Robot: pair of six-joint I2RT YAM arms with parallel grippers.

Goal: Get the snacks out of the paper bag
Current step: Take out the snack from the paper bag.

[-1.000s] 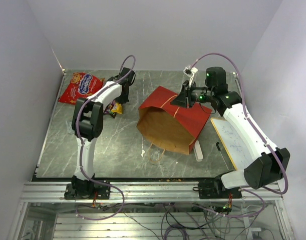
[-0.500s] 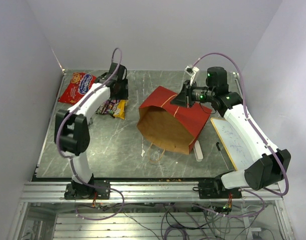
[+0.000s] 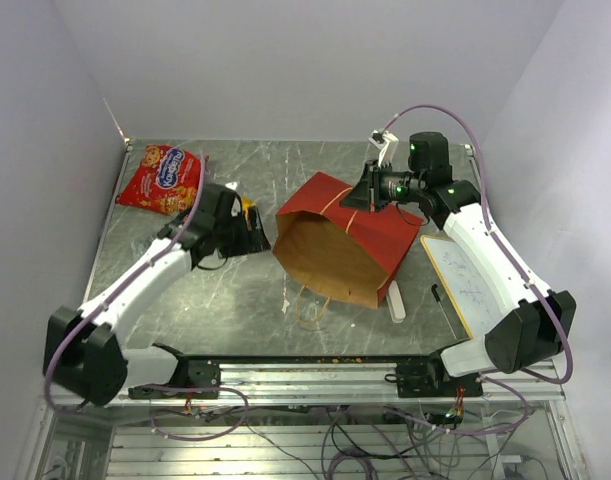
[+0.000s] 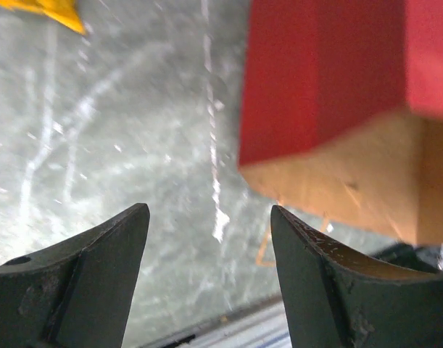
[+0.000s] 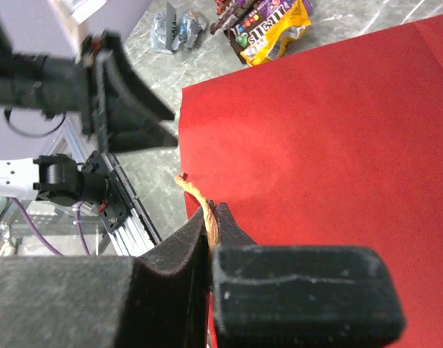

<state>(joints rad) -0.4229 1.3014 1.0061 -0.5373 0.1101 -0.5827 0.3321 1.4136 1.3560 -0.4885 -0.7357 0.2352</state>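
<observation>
The red paper bag (image 3: 380, 235) lies tipped, and its brown kraft mouth (image 3: 320, 255) faces the near left. My right gripper (image 3: 371, 192) is shut on the bag's tan handle (image 5: 198, 196) above the red side (image 5: 315, 130). My left gripper (image 3: 255, 236) is open and empty just left of the mouth; the left wrist view shows the bag's corner (image 4: 323, 80) ahead of it (image 4: 208, 217). A red-orange chip bag (image 3: 163, 178) lies at the back left. Purple and yellow candy packs (image 5: 268, 29) and a clear wrapper (image 5: 174, 25) lie on the table left of the bag. The left arm mostly hides them from above.
A small whiteboard (image 3: 463, 283), a white eraser (image 3: 396, 300) and a black marker (image 3: 445, 305) lie right of the bag. The bag's other loop handle (image 3: 310, 310) rests on the table in front. Grey walls close in at the left, back and right.
My left arm has swung from the back left, over the candy packs, toward the bag's mouth, and its jaws have opened. The packs stay on the table. The right gripper still holds the handle.
</observation>
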